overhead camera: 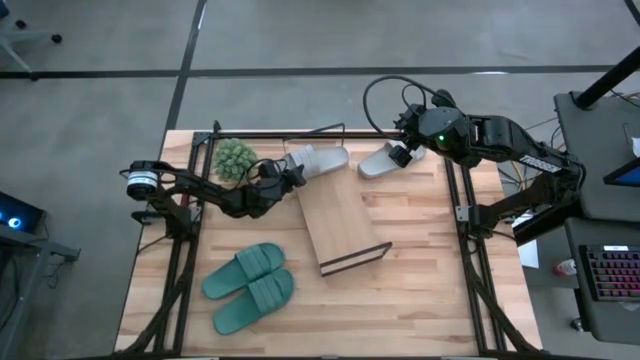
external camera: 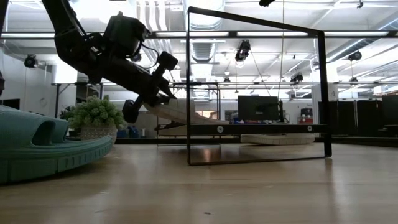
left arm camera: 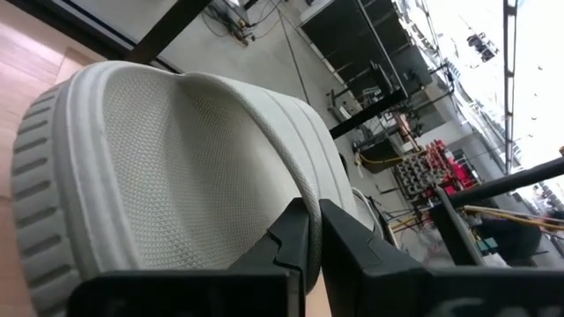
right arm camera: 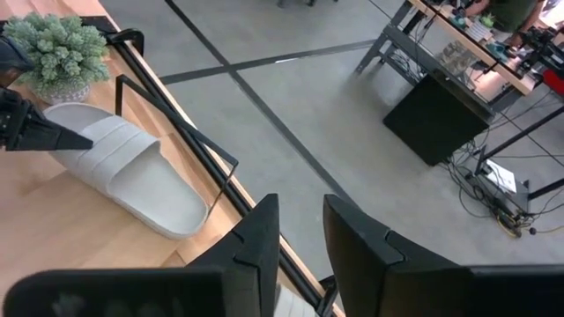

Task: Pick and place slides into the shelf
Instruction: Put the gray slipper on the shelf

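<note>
Wooden planks form the tabletop [overhead camera: 420, 250], which is ringed by a black metal frame and stands on a grey floor; a workshop with ceiling lights and monitors is seen beyond it in the low view. At the middle of the table the shelf [overhead camera: 335, 222] is seen, a light-wood board with a dark edge, lying slantwise with thin black wire [external camera: 258, 93] around it. One grey sandal [overhead camera: 318, 160] is held tilted at the far end of the shelf by the left gripper [overhead camera: 290, 173], whose fingers [left arm camera: 304, 242] are clamped together on the strap. A small green plant [overhead camera: 234, 158] stands just beside that gripper, toward the table's far left corner. The second grey sandal [overhead camera: 383, 160] is found near the far edge, to the right of the first, under the right gripper [overhead camera: 405, 152]. The right gripper's fingers [right arm camera: 256, 238] are seen a little apart, and nothing is gripped between them. Both green sandals [overhead camera: 250, 285] lie side by side, touching, on the near left part of the table, well apart from the shelf's near end.
</note>
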`<state>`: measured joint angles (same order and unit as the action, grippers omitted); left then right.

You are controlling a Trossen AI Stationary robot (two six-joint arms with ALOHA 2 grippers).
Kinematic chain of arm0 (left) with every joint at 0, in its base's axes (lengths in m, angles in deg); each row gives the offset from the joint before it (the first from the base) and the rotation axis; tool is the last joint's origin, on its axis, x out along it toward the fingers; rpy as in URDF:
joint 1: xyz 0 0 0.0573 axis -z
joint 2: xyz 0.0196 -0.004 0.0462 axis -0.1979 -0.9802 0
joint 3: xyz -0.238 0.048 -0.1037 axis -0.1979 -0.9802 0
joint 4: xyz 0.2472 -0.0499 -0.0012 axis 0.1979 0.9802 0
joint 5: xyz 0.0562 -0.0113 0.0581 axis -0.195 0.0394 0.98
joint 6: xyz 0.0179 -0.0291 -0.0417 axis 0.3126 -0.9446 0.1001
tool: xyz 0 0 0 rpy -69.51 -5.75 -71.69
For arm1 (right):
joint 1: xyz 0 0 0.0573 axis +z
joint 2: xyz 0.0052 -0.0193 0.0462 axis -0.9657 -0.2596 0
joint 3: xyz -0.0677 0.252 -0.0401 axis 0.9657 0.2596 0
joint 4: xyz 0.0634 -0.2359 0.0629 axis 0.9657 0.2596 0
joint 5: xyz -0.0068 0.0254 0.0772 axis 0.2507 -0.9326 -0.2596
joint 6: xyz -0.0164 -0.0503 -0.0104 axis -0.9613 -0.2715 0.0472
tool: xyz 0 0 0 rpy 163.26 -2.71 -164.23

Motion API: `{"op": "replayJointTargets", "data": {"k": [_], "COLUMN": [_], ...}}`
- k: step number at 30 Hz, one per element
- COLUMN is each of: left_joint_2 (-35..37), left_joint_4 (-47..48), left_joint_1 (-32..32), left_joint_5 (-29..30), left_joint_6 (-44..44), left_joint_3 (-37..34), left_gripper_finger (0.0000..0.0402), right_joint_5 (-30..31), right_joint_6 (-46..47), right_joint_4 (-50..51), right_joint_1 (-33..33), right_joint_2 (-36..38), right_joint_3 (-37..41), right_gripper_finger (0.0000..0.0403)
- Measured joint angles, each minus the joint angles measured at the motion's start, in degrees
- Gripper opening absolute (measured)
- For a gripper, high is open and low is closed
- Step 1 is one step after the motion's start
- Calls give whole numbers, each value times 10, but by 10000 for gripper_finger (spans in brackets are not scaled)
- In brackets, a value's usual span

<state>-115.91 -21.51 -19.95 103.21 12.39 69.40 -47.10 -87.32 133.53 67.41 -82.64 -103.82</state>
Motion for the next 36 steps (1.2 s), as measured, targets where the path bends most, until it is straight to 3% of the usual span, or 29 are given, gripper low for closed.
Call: {"op": "replayJointTargets", "data": {"k": [7,22,36], "left_joint_2": [0,1,42], "left_joint_4": [0,-1,-4], "left_joint_1": [-3,-5,-5], "left_joint_5": [-5,-27,-38], "left_joint_6": [-1,22,34], "left_joint_3": [0,6,4], "left_gripper_finger": [24,158,238], "right_joint_5": [0,0,0], "right_joint_6": [0,0,0], "right_joint_4": [0,0,1], "right_joint_1": [0,0,0], "right_joint_2": [0,0,0], "right_joint_3": [0,0,0], "right_gripper_finger": [83,85,91]}}
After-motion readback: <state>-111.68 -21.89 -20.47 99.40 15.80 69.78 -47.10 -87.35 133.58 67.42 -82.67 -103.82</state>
